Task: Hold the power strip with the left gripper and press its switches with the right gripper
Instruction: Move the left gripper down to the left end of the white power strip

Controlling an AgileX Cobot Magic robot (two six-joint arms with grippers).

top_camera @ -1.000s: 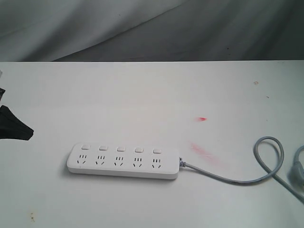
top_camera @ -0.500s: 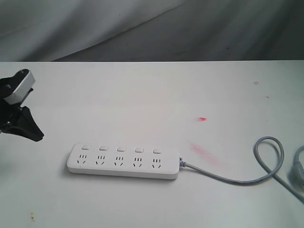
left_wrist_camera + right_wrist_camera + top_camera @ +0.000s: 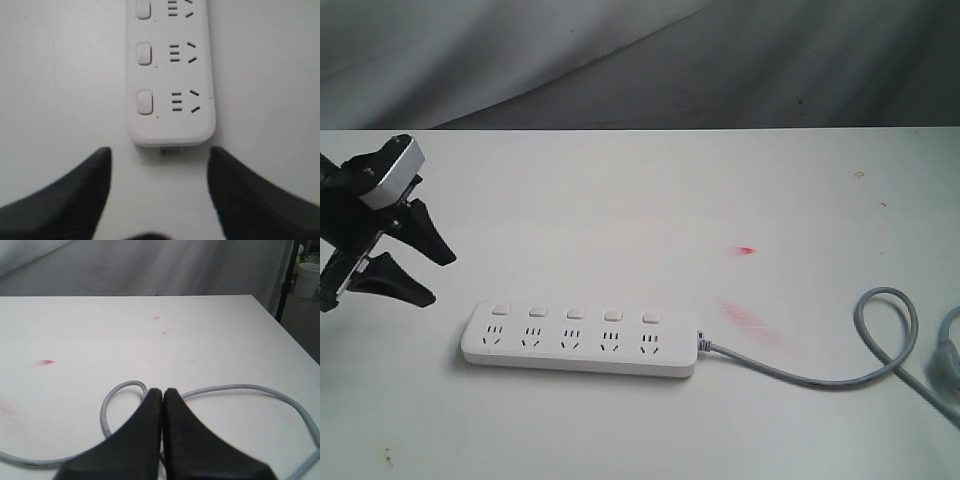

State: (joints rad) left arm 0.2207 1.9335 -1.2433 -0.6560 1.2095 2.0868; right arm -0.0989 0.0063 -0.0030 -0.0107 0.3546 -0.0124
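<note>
The white power strip (image 3: 578, 339) lies flat on the table, its row of switches (image 3: 574, 313) on the far side and its grey cord (image 3: 880, 345) trailing right. My left gripper (image 3: 432, 275) hangs open just left of the strip's rounded end, nothing between its jaws. In the left wrist view that gripper (image 3: 160, 155) is spread wider than the strip's end (image 3: 172, 127), short of touching it, with three switches (image 3: 144, 102) in sight. My right gripper (image 3: 162, 391) is shut and empty above a loop of the cord (image 3: 117, 400); it is out of the exterior view.
Red smears (image 3: 747, 250) mark the white table (image 3: 640, 200) right of the strip. A grey cloth backdrop (image 3: 640, 60) hangs behind. The table's right edge (image 3: 287, 335) and a white bucket (image 3: 309, 279) show in the right wrist view.
My left gripper has come in from the left edge, moving right towards the strip's end, and now shows both spread jaws. The strip and cord have not moved.
</note>
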